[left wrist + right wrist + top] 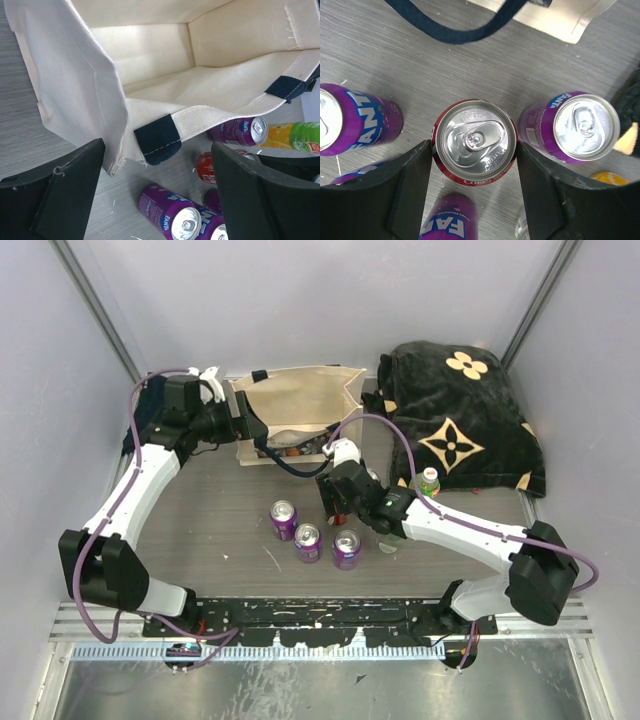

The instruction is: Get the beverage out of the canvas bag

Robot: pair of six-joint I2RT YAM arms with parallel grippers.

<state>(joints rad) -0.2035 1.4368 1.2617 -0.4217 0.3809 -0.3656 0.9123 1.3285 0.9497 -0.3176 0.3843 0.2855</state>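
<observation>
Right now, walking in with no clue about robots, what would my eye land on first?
Probably the red can clasped in the right gripper, with purple cans standing around it in the middle of the table. Behind them the cream canvas bag gapes open at the back, and a black bag with tan flowers sprawls in the back right corner.

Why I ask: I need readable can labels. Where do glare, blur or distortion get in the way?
Right wrist: red can lid sharp, with mild sheen; its label barely shows from above. Left wrist: bag interior washed out bright, black pincer fingers featureless, cans cropped at the edge. Top external: even light, cans too small to read.
</observation>
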